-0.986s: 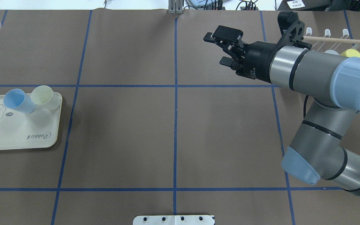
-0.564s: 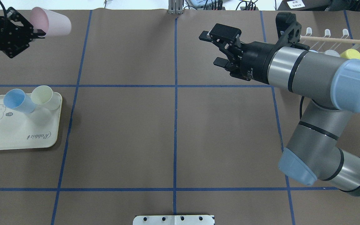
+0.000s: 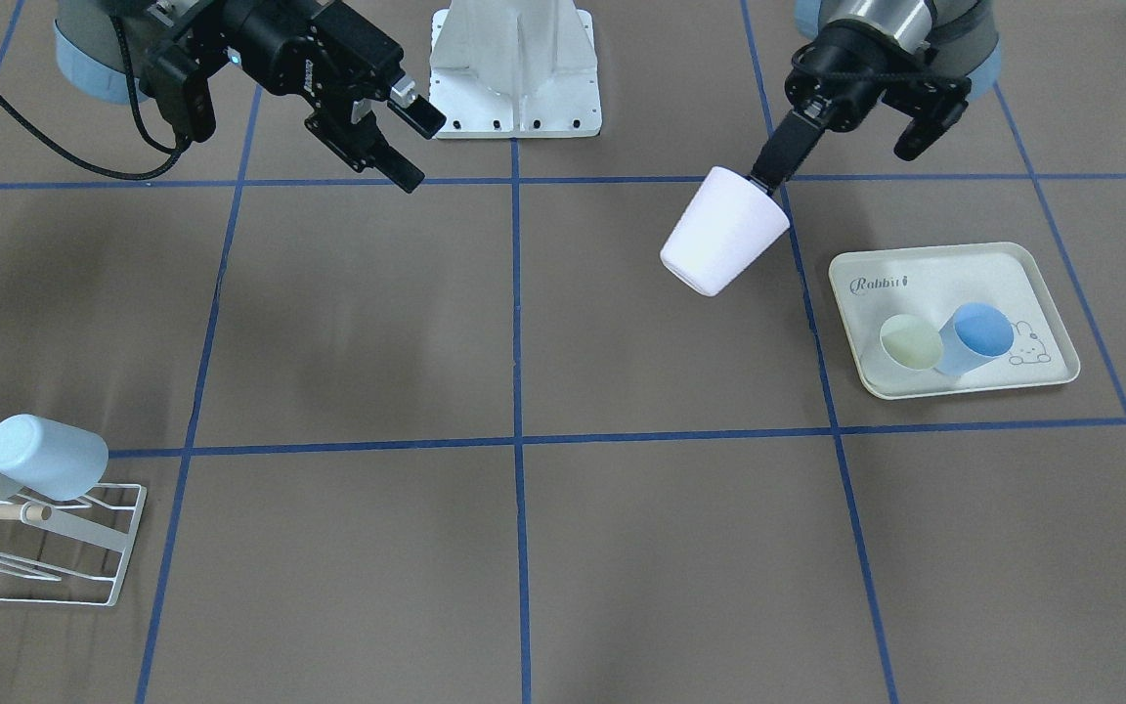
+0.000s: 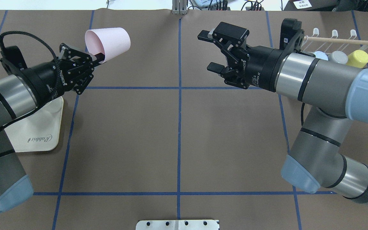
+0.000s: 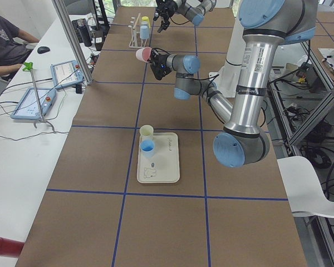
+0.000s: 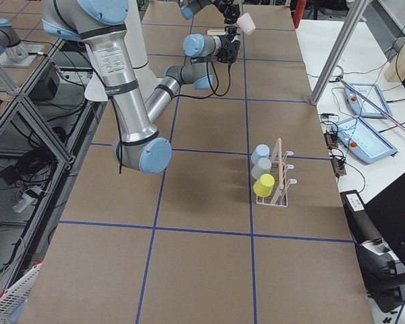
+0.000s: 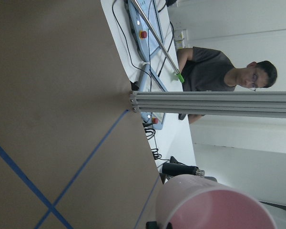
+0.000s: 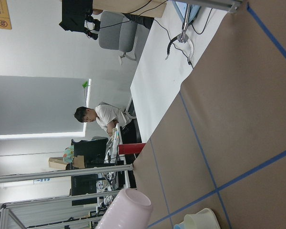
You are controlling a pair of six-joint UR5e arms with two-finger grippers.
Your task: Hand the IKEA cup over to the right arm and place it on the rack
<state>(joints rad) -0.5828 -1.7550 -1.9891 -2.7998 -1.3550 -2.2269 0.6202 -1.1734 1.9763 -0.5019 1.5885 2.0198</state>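
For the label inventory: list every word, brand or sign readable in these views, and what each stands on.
"Rabbit": script on the cream rabbit-print tray.
"ROBOTIQ": on the body of the left end effector.
"ROBOTIQ": on the body of the right end effector; the finer line beside it is too small to read.
Too small or blurred to read: the left arm's sticker and the yellow wall sign.

pale pink cup (image 4: 109, 41), cream rabbit-print tray (image 3: 954, 284)
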